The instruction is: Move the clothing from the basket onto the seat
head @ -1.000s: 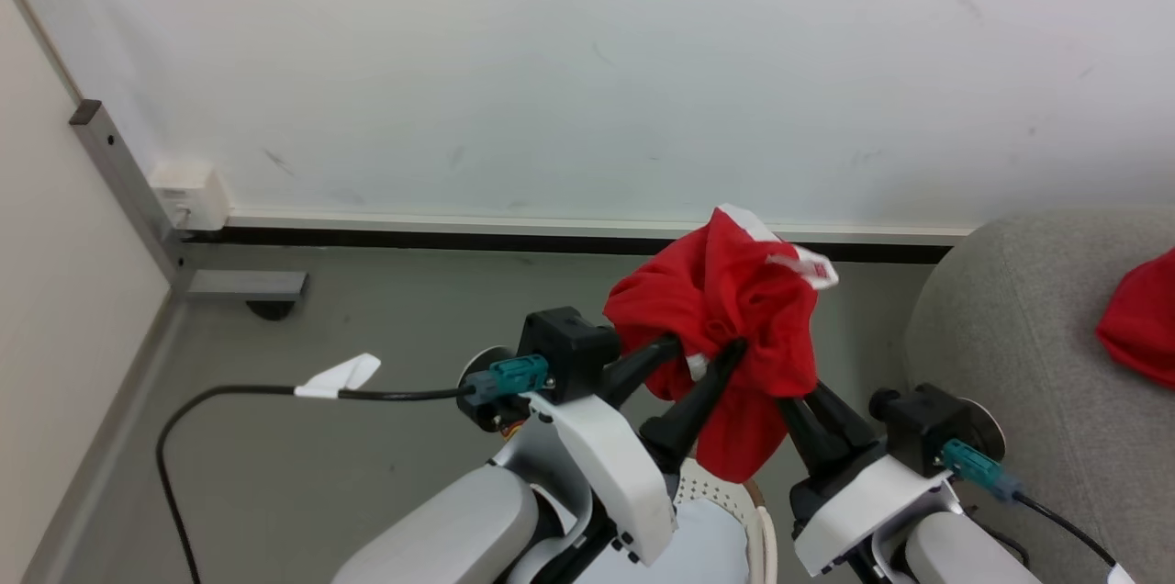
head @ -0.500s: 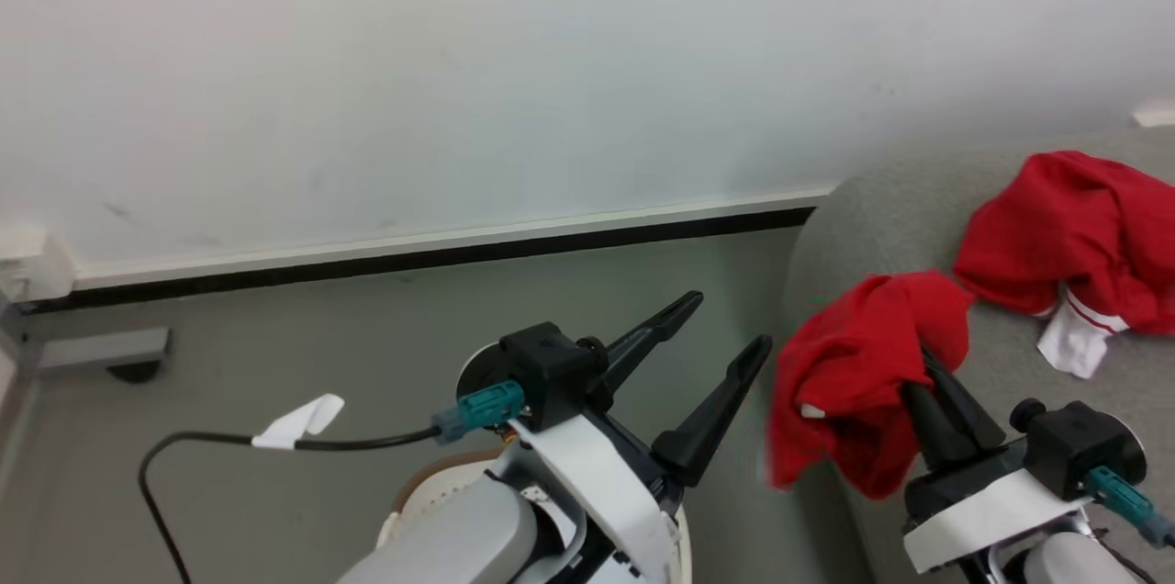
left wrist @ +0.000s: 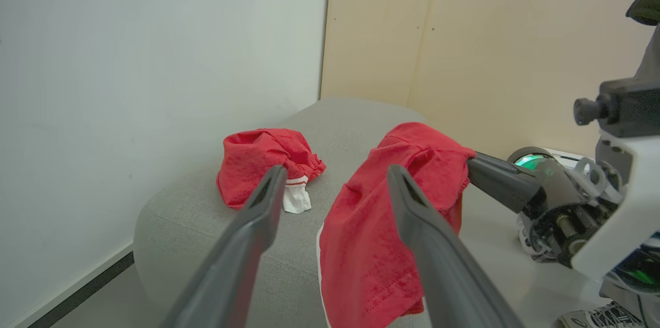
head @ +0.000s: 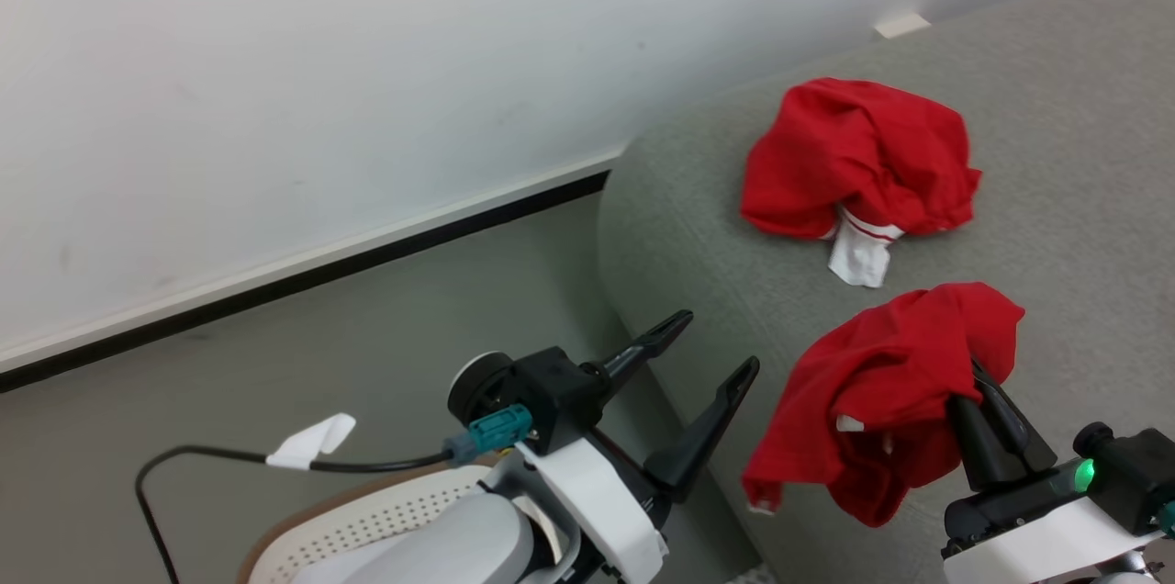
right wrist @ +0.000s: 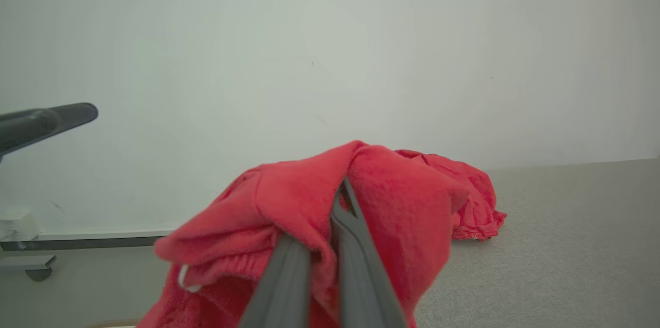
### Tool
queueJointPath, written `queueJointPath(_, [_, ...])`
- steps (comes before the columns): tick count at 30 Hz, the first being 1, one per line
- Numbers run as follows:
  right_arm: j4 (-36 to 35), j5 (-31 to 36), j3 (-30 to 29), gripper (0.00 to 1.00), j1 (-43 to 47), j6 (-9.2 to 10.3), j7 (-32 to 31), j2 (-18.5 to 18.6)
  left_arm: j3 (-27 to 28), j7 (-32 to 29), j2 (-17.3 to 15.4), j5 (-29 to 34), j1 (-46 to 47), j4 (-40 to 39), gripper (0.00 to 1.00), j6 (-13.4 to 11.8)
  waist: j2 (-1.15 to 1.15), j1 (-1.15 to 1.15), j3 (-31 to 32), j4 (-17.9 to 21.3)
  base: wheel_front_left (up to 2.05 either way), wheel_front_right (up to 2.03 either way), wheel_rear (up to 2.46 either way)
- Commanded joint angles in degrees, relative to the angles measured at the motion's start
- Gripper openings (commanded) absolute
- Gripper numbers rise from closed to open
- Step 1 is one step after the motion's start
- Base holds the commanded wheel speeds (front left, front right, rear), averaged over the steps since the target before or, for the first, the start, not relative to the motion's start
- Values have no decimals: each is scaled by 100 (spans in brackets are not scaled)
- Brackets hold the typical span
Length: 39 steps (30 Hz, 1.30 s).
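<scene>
My right gripper (head: 976,379) is shut on a bright red garment (head: 872,400) that hangs from its fingers over the grey seat (head: 698,226), its lower folds at the seat's near edge. The cloth wraps the fingertips (right wrist: 344,199) in the right wrist view. A second red garment (head: 858,162) with a white striped cuff lies farther back on the seat. My left gripper (head: 719,342) stands open and empty to the left of the held garment (left wrist: 381,225), beside the seat's rounded end. The basket's perforated white wall (head: 367,520) shows under my left arm.
A white wall with a black baseboard (head: 367,258) runs behind the grey floor. A black cable with a white tag (head: 312,442) trails from my left wrist. Beige panels (left wrist: 464,34) stand behind the seat, and a shoe (left wrist: 598,315) shows low at the right.
The head camera has swung right, bringing more of the seat into view. My left gripper let go of the garment and stays open; my right gripper carried the garment over the seat.
</scene>
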<state>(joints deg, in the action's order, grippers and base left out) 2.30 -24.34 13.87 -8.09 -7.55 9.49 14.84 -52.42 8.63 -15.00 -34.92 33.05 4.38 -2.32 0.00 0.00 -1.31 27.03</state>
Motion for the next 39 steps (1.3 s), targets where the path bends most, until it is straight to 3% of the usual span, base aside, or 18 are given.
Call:
queueJointPath(1, [-107, -34, -21, 0, 65, 13, -32, 21, 6, 29, -17, 79, 64, 37, 100, 1, 0, 0, -160, 319, 0, 0, 0])
queueJointPath(9, [-380, -286, -224, 0, -70, 13, -79, 93, -89, -38, -1, 127, 203, 199, 100, 85, 0, 0, -424, 401, 0, 0, 0])
queueJointPath(14, [-412, -511, -466, 0, -670, 13, -221, 497, -95, -218, -124, 169, 377, 109, 100, 65, 0, 0, -845, 244, 0, 0, 0])
queueJointPath(19, [-328, -541, -1238, 0, -1234, 13, -293, 990, -117, -520, -291, 284, 622, -95, 100, 51, 0, 0, -1562, -134, 0, 0, 0])
queueJointPath(21, [-235, -264, -1607, 0, -1367, 13, -339, 1263, -116, -615, -360, 325, 710, -176, 100, 36, 0, 0, -1845, -304, 0, 0, 0])
queueJointPath(25, [-10, -207, -2303, 0, -1636, 13, -392, 1476, -106, -762, -473, 443, 880, -309, 100, 4, 0, 0, -2314, -637, 0, 0, 0])
queueJointPath(30, [956, -262, -2657, 0, -2120, 13, -623, 1963, -68, -871, -538, 518, 1086, -448, 100, -44, 0, 0, -2801, -999, 0, 0, 0])
queueJointPath(32, [1592, -16, -2580, 0, -2294, 14, -730, 2304, -58, -894, -531, 548, 1163, -483, 100, -61, 0, 0, -2960, -1137, 0, 0, 0])
queueJointPath(39, [3523, -160, -1841, 0, -2809, 14, -1393, 2776, -26, -788, -512, 592, 1226, -414, 100, -127, 0, 0, -3167, -1428, 0, 0, 0])
